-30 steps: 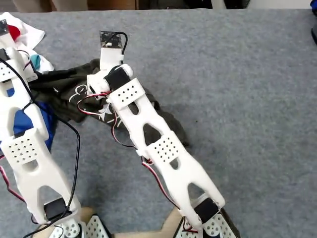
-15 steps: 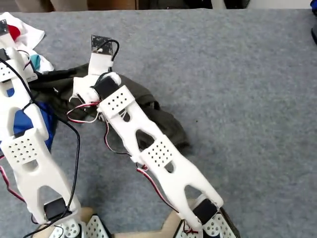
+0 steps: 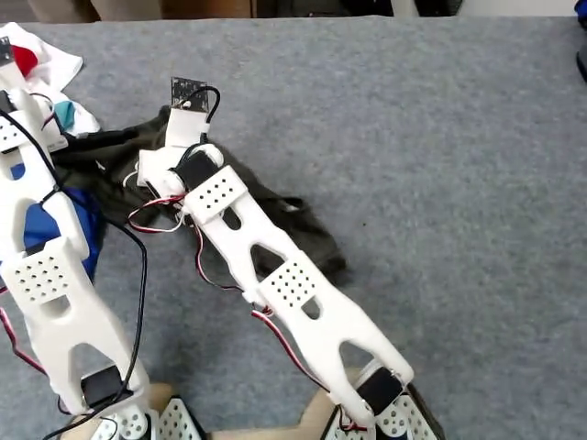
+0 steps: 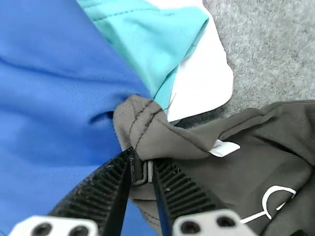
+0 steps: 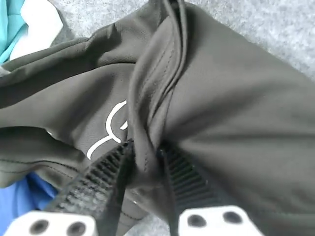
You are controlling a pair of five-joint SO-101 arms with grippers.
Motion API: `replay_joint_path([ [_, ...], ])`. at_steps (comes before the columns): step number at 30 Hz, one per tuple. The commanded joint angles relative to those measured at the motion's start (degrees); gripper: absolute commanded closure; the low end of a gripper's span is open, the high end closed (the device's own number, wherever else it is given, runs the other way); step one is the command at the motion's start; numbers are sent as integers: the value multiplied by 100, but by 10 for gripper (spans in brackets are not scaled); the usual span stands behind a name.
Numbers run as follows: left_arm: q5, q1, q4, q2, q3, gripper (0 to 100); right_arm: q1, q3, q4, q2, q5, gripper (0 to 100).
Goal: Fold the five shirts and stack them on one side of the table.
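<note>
A dark olive shirt lies crumpled on the grey table between the two arms. My left gripper is shut on a bunched hem of this olive shirt, right over a blue shirt. My right gripper is closing on a raised fold of the olive shirt, beside its white print. In the high view the right arm stretches from the front edge to the shirt. The left arm stands over the blue shirt.
A teal shirt and a white shirt lie under the blue one at the table's far left corner. Bare grey tabletop spreads across the right half.
My right arm swung left, then shifted slightly back. The shirt's right part lies about where it was. The left arm has kept still.
</note>
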Motion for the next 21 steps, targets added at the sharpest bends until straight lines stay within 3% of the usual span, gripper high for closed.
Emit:
replay_joint_path([
  [1,-9,-70,-105,-40,-18,980,84,-101,62,-66,193,939],
  [15,-9,-70,-105,400,-79,980,1780,-356,1178,-690,668,943],
  [21,-9,-53,-105,374,-88,980,1956,-356,1644,-778,1969,940],
])
